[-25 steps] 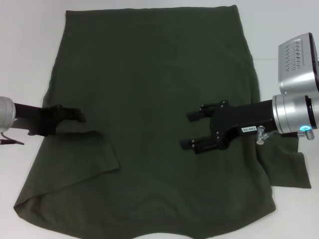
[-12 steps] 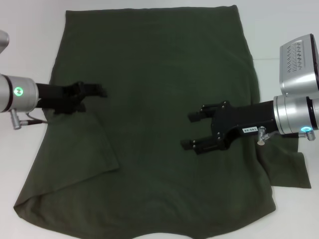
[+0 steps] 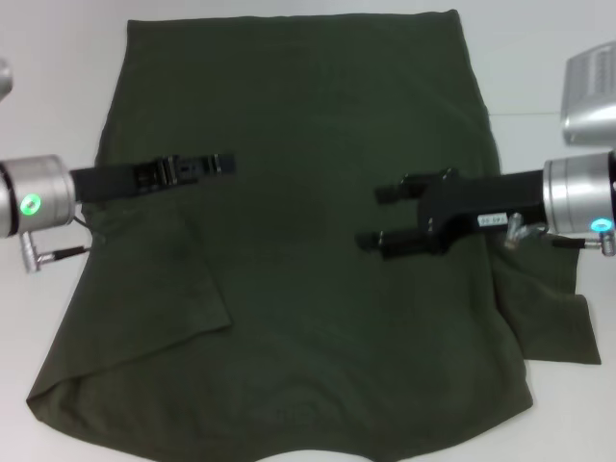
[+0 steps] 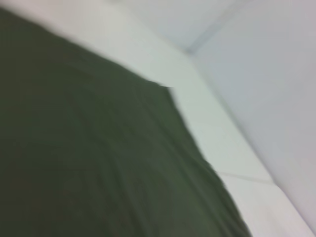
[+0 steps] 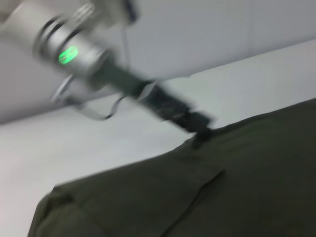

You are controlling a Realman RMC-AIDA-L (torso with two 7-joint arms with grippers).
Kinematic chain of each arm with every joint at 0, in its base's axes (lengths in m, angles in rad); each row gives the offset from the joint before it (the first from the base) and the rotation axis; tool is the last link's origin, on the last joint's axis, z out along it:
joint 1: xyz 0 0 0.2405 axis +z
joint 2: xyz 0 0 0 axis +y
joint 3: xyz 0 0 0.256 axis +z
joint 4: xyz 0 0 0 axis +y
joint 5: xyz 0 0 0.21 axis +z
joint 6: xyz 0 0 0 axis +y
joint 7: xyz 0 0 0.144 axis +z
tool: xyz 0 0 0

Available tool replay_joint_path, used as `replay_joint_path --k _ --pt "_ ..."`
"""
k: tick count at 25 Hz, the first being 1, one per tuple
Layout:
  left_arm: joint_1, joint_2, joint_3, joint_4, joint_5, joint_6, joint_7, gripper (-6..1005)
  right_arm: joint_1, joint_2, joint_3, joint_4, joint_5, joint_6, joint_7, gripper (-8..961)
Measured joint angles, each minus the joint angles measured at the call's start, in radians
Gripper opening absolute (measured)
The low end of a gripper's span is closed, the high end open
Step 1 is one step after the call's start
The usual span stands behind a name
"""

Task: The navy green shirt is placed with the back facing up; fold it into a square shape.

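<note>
The navy green shirt point(image 3: 308, 125) lies flat on the white table point(image 3: 58, 96), plain side up, with the hem at the far edge. Its left sleeve point(image 3: 178, 289) is folded inward onto the body, while the right sleeve point(image 3: 558, 322) sticks out sideways. My left gripper point(image 3: 223, 164) reaches over the shirt's left half and holds no cloth. My right gripper point(image 3: 377, 218) hovers open over the right half, empty. The left wrist view shows only the shirt point(image 4: 89, 163), table and wall. In the right wrist view the left gripper point(image 5: 200, 123) is low over the shirt point(image 5: 237, 187).
White table surface point(image 3: 549, 67) borders the shirt on both sides and at the far edge. The near edge of the shirt runs close to the bottom of the head view. A table seam point(image 4: 247, 177) shows beside the shirt's edge.
My left gripper has left the folded sleeve and swung inward and farther over the shirt. The right gripper has drifted slightly farther away and stays open. The shirt has not moved.
</note>
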Motion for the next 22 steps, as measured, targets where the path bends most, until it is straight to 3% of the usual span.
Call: replay_joint_path --k 4,7,10,12,18,22 --pt "0.071 -0.007 -0.001 0.026 -0.051 0.142 0.231 860 0.005 -0.030 0.041 -0.006 0.000 -0.011 0.162 850" --pt "0.127 -0.009 -0.003 0.043 -0.060 0.311 0.469 860 0.012 -0.070 0.045 -0.022 -0.002 -0.029 0.372 850" --pt "0.142 -0.010 -0.006 0.048 -0.057 0.385 0.553 860 0.017 -0.116 0.044 -0.025 -0.025 -0.040 0.623 850" --pt "0.149 -0.012 -0.005 0.052 -0.051 0.408 0.592 860 0.015 -0.136 0.065 -0.026 -0.070 -0.050 0.752 850" --pt "0.166 -0.019 0.000 0.053 -0.015 0.433 0.721 861 -0.007 -0.161 0.214 -0.027 -0.219 -0.184 0.924 850" --pt "0.170 -0.020 -0.002 0.050 -0.003 0.472 0.773 861 -0.047 -0.171 0.232 -0.027 -0.231 -0.225 0.976 850"
